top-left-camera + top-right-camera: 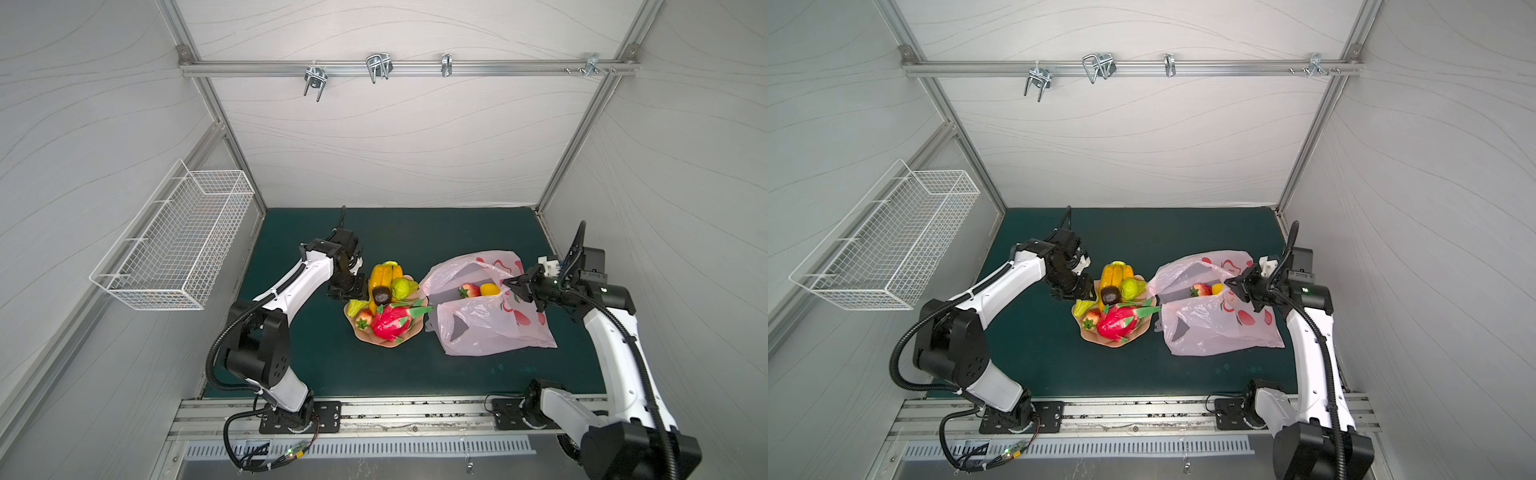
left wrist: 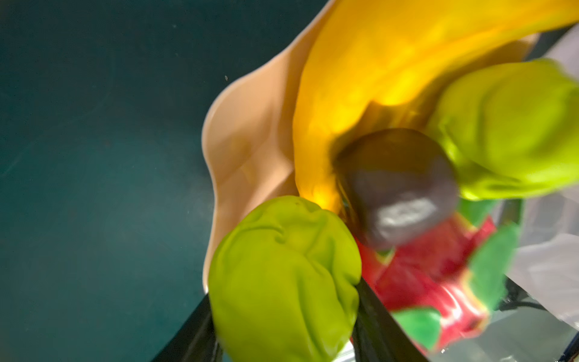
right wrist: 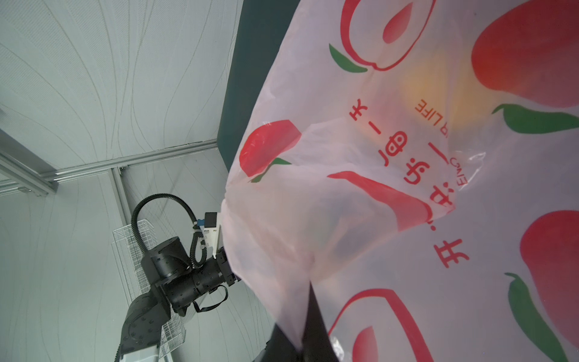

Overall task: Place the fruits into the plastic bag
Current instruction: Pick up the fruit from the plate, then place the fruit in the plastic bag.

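In a top view the plastic bag (image 1: 490, 328) lies right of the plate (image 1: 384, 340) with a strawberry (image 1: 469, 290) and a lemon (image 1: 489, 289) in its mouth, and the right gripper (image 1: 510, 284) pinches its rim. In the left wrist view the left gripper (image 2: 283, 291) clamps a green pear (image 2: 282, 250) at the plate's edge. In the right wrist view the bag film is nipped between closed jaws.

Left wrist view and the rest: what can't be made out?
- Left wrist view: blur smears the avocado and dragon fruit; the frame edge cuts off the fingers gripping the pear.
- Right wrist view: through the bag, the yellow fruit is only a glow.
- Top views: the bag's lettering is too small to read.
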Tool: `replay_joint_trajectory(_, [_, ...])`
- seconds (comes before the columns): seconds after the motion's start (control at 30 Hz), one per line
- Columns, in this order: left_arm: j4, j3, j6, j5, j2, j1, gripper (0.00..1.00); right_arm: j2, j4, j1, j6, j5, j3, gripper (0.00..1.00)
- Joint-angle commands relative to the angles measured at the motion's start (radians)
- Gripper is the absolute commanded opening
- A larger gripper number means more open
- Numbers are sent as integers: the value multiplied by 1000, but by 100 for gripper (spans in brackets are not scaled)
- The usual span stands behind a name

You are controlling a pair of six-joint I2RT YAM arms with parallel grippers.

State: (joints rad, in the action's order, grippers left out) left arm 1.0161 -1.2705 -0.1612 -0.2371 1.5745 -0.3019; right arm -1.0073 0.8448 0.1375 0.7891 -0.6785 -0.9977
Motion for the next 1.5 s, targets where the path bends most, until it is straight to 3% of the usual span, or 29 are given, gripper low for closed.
replay_joint_trajectory(0.0, [74, -74, -10, -18, -83, 3, 36, -5, -1, -6, 5, -7, -34, 0])
replay_joint_trajectory(0.17, [102, -136, -70, -77, -204, 3, 34, -9, 5, -6, -2, -14, -45, 1])
replay_joint_trajectory(0.33, [3, -136, -152, -208, -281, -40, 33, -17, 8, -6, -7, -20, -50, 1])
replay_joint_trajectory(0.67, [-194, -237, -308, -45, -185, -328, 29, -10, 19, -6, -13, -24, -48, 1])
replay_joint_trajectory(0.9, [-264, -322, -389, 47, -61, -435, 29, 2, 19, -6, -6, -25, -37, 1])
replay_joint_trajectory(1.13, [-353, -320, -466, 136, 3, -547, 28, 14, 11, -6, 4, -28, -21, 0])
replay_joint_trajectory(1.47, [-443, -259, -547, 134, 39, -641, 28, 20, 10, -8, 12, -28, -13, 0])
